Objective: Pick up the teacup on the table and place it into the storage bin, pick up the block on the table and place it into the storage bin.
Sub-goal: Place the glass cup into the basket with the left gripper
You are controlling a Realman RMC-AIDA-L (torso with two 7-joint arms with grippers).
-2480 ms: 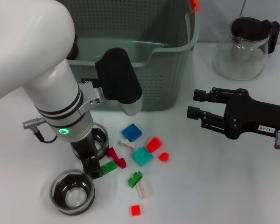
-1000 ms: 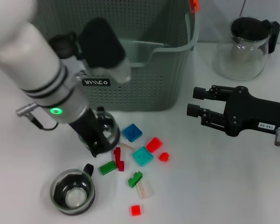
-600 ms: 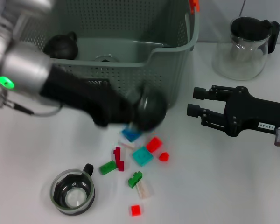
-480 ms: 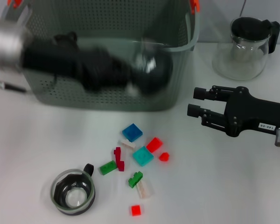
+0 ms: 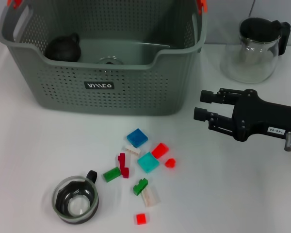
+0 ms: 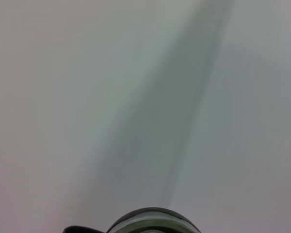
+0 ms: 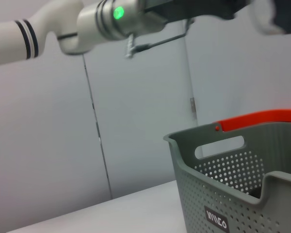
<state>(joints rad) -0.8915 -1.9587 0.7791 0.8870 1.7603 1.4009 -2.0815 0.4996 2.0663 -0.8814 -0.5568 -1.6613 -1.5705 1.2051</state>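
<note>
The grey-green storage bin (image 5: 102, 87) stands at the back of the table, with a dark teacup (image 5: 61, 48) lying inside it at the far left. Another metal teacup (image 5: 76, 200) stands on the table near the front left. Several small blocks lie in front of the bin, among them a blue one (image 5: 137, 138), a teal one (image 5: 148, 162) and a green one (image 5: 112, 174). My left arm (image 7: 106, 22) is raised high above the bin, outside the head view; the left wrist view shows a teacup rim (image 6: 153, 221) carried close under it. My right gripper (image 5: 202, 107) hovers open, right of the bin.
A glass pitcher (image 5: 254, 48) with a black lid stands at the back right. A round glass item (image 5: 109, 60) lies on the bin's floor. Red blocks (image 5: 160, 150) and a white one (image 5: 150, 196) lie among the scatter. Bare white table (image 5: 233, 194) stretches out at the front right.
My left arm took the teacup that stood beside the blocks, swung up across the bin and left the head view. The right arm stayed put.
</note>
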